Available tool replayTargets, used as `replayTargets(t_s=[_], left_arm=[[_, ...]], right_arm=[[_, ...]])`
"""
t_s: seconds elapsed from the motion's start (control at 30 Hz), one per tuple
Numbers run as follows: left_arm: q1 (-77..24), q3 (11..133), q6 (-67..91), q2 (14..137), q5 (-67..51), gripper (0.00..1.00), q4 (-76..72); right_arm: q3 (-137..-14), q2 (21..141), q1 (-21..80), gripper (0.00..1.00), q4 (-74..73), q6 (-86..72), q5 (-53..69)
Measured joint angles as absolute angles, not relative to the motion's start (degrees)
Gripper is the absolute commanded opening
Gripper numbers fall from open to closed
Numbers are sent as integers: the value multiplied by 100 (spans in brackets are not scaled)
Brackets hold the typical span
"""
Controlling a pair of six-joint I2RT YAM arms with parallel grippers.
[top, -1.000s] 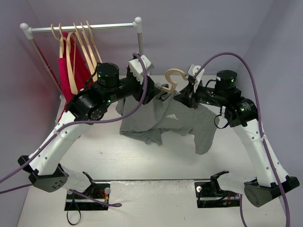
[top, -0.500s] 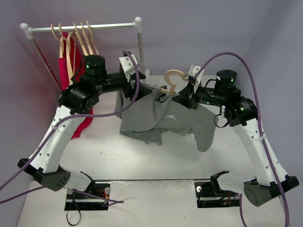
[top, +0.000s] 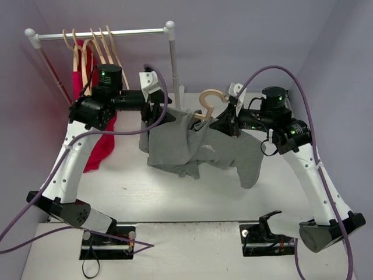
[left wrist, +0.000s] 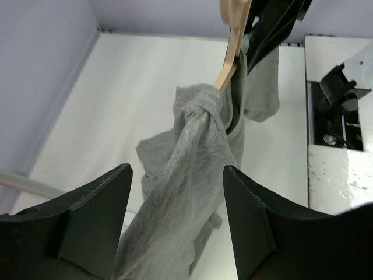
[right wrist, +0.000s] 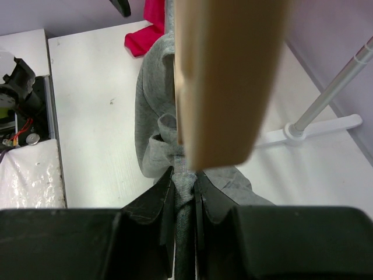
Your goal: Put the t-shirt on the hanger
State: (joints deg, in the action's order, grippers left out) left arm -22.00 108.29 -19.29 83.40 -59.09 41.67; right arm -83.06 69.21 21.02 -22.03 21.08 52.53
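Note:
The grey t-shirt (top: 198, 146) hangs in the air between my two arms, bunched at the top around the pale wooden hanger (top: 208, 99), whose hook sticks up. My right gripper (top: 224, 123) is shut on a pinch of grey cloth (right wrist: 152, 99) right below the hanger (right wrist: 221, 76), jaws closed (right wrist: 184, 175). My left gripper (top: 157, 114) is at the shirt's upper left edge. In the left wrist view its jaws stand wide apart (left wrist: 178, 169), and a twisted band of the t-shirt (left wrist: 198, 146) runs between them up to the hanger (left wrist: 230, 64).
A clothes rack (top: 99, 35) stands at the back left with several wooden hangers and a red garment (top: 99, 146). Its right pole (top: 173, 64) stands just behind the shirt, its foot on the table (right wrist: 315, 131). The arm base plates (top: 271, 239) sit at the near edge.
My left arm has swung left and back toward the rack, drawing the shirt's left edge with it. My right arm has shifted slightly left, still holding the cloth at the hanger.

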Motion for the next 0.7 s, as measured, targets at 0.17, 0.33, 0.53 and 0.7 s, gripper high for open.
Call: replayTargets(t_s=[0.17,0.33,0.53,0.7], left_arm=[[-2200,10457,-2157,8383,-5867,59,4384],[-2200,10436,-2471,8484,-5678,59,4569],[-2200,10433,-2788,8563,-5561,40,4770],[-2200,10402,-2978,8573,-5615,20,4803]], right_arm=[[-8195,6927,2102,0,-2204,2112,5344],[-8120,6944,2102,0,-2200,2112,5475],[-8075,7035,2102,0,-2184,2117,5551],[-8009,7039,2102,0,-2161,2127,5561]])
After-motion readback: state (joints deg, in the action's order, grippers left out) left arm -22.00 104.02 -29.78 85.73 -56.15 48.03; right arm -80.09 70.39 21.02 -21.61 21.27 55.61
